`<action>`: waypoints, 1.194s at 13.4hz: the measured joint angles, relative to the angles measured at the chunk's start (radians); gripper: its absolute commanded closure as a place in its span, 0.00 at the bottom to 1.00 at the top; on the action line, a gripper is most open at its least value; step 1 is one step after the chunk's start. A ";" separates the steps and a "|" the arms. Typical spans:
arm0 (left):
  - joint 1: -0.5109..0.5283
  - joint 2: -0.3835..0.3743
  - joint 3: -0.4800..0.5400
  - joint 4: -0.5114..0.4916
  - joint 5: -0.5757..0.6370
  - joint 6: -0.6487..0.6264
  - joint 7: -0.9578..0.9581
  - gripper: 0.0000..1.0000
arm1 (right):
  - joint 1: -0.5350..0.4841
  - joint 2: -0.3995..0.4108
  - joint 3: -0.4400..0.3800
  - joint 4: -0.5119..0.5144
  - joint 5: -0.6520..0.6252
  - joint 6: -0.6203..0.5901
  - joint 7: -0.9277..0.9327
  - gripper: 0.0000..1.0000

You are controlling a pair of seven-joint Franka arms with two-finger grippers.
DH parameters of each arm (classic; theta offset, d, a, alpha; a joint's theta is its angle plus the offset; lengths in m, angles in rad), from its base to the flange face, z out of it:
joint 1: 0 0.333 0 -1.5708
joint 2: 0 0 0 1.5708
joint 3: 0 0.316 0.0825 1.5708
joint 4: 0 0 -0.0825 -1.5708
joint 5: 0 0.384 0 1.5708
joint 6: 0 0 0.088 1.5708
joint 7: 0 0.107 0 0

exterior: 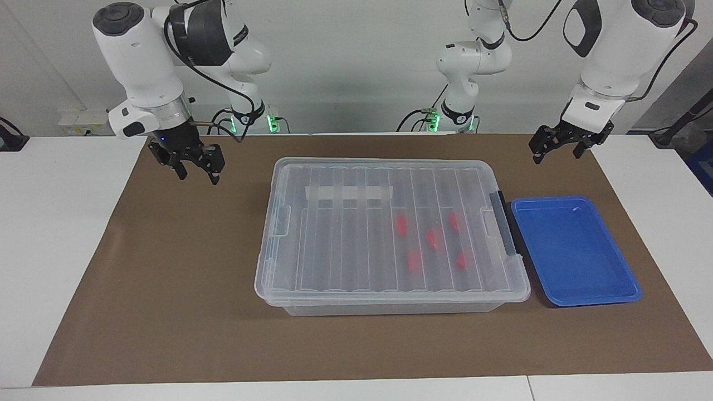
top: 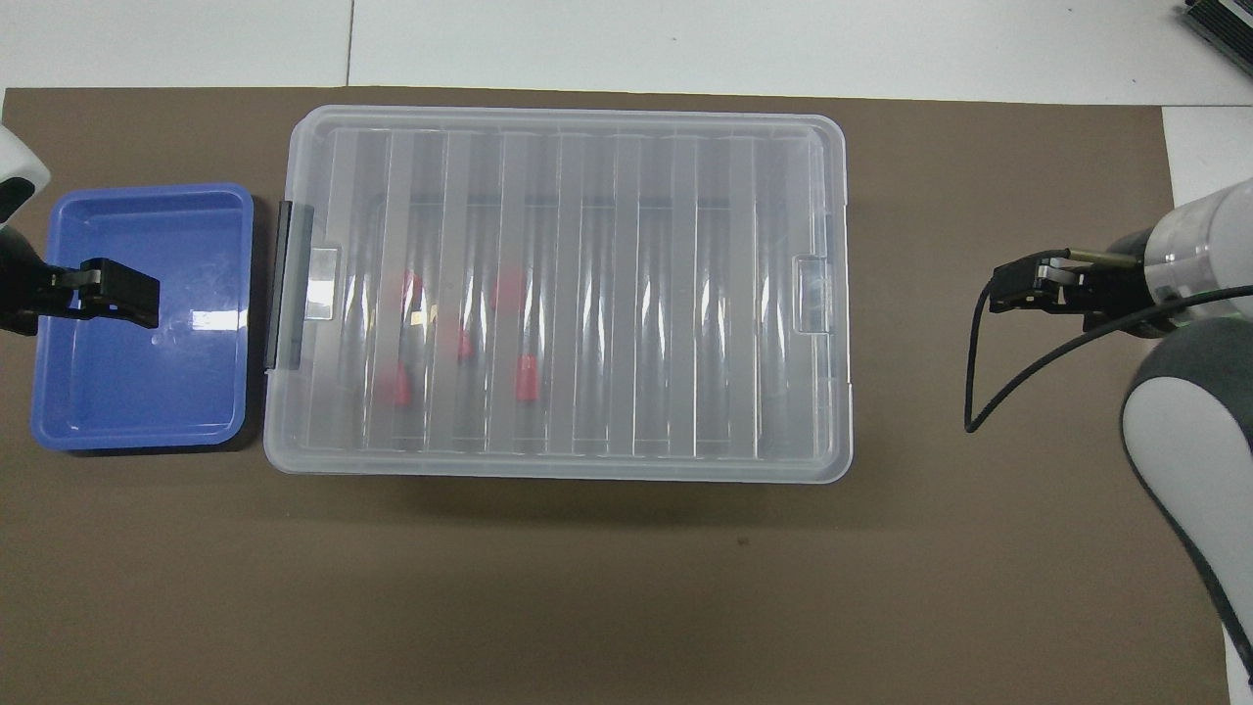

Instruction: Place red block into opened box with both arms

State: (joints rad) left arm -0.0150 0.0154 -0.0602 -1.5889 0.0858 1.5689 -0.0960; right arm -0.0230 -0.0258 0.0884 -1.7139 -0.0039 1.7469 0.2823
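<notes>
Right gripper [exterior: 196, 169] hung empty over bare mat [exterior: 167, 267] off the box's [exterior: 504, 292] right-arm end, well apart from it, fingers spread. Left gripper [exterior: 557, 146] waited over the blue tray [exterior: 579, 298], fingers also apart, nothing in them.

Five red blocks [exterior: 401, 224] sat inside the box, seen through the lid [exterior: 345, 234], clustered toward the end with the black bar [exterior: 504, 223], so well away from the right gripper and closer to the left one. The lid lay flat on the box and looked closed. The tray looked empty.

Looked essentially done, so the risks were mostly about retreat:

- Cable loop [top: 979, 382] dangled off the right wrist toward the box. If that arm swung back low over it, the loop could catch the lid's rim or end tab and drag the box.
- Couldn't tell whether the lid was seated or latched. If only resting, any bump would skew it.
- Blocks sat loose. A shove on the box would slide them around, though they'd stay inside.
- Left gripper sat high over the tray. A careless low sweep could clip the tray rim and push it into the bar.
- If another block was expected, the closed lid would block the drop and the gripper would hit plastic.
</notes>
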 measured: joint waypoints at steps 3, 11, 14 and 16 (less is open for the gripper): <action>0.000 0.000 0.000 0.000 0.000 0.000 0.000 0.00 | -0.002 0.004 -0.001 0.085 0.000 -0.101 -0.047 0.00; 0.000 0.000 0.000 0.000 0.000 0.000 0.000 0.00 | -0.009 0.010 -0.001 0.136 -0.001 -0.179 -0.121 0.00; 0.000 0.000 0.000 0.000 0.000 -0.005 0.000 0.00 | -0.012 0.007 -0.002 0.135 -0.001 -0.213 -0.160 0.00; 0.000 0.000 -0.001 0.000 -0.001 -0.007 0.000 0.00 | -0.012 0.006 -0.002 0.132 -0.001 -0.215 -0.196 0.00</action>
State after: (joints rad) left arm -0.0149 0.0152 -0.0611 -1.5889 0.0844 1.5621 -0.0959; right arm -0.0348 -0.0203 0.0868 -1.5816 -0.0051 1.5314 0.0858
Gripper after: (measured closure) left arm 0.000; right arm 0.000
